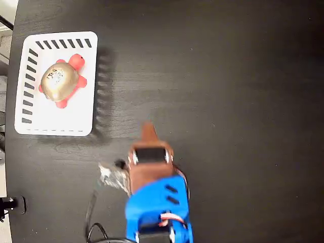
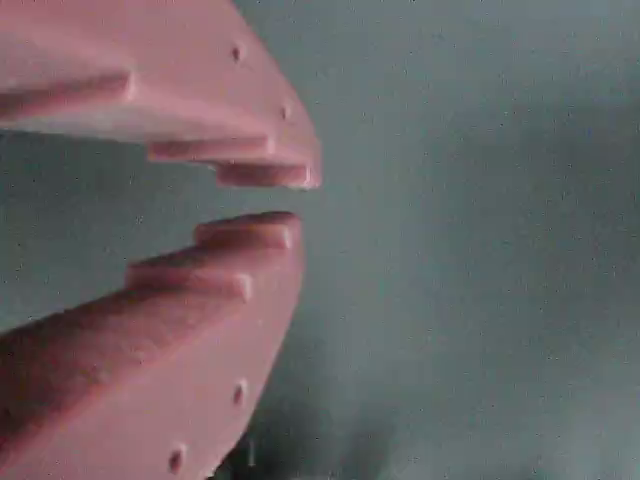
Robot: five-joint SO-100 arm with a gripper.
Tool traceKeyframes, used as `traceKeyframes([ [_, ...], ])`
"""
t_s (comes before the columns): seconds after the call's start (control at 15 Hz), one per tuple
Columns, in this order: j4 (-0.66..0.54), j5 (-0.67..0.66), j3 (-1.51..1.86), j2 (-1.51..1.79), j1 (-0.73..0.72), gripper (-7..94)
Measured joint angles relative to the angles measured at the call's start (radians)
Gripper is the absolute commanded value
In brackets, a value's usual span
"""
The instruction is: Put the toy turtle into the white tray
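The toy turtle point(image 1: 61, 81), with a shiny grey-gold shell and red-pink head and legs, lies inside the white tray point(image 1: 30, 119) at the upper left of the fixed view. My gripper point(image 1: 148, 129) hangs over the dark table well to the tray's lower right, apart from both. In the wrist view its pink fingertips point(image 2: 262, 232) are drawn together around my gripper point(image 2: 285, 200), leaving only a thin slit with nothing in it. Neither turtle nor tray shows in the wrist view.
The blue arm body point(image 1: 158, 210) fills the bottom centre, with a black cable point(image 1: 93, 228) to its left. The black table point(image 1: 238, 101) stretches to the right. A small dark fixture point(image 1: 12, 205) sits at the lower left edge.
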Motion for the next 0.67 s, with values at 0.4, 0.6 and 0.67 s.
traceKeyframes([
  [0.4,0.253,0.008,0.201,0.423,0.018,0],
  [0.6,0.413,0.008,0.204,0.54,0.032,0],
  [0.67,0.453,0.008,0.202,0.571,0.034,0],
])
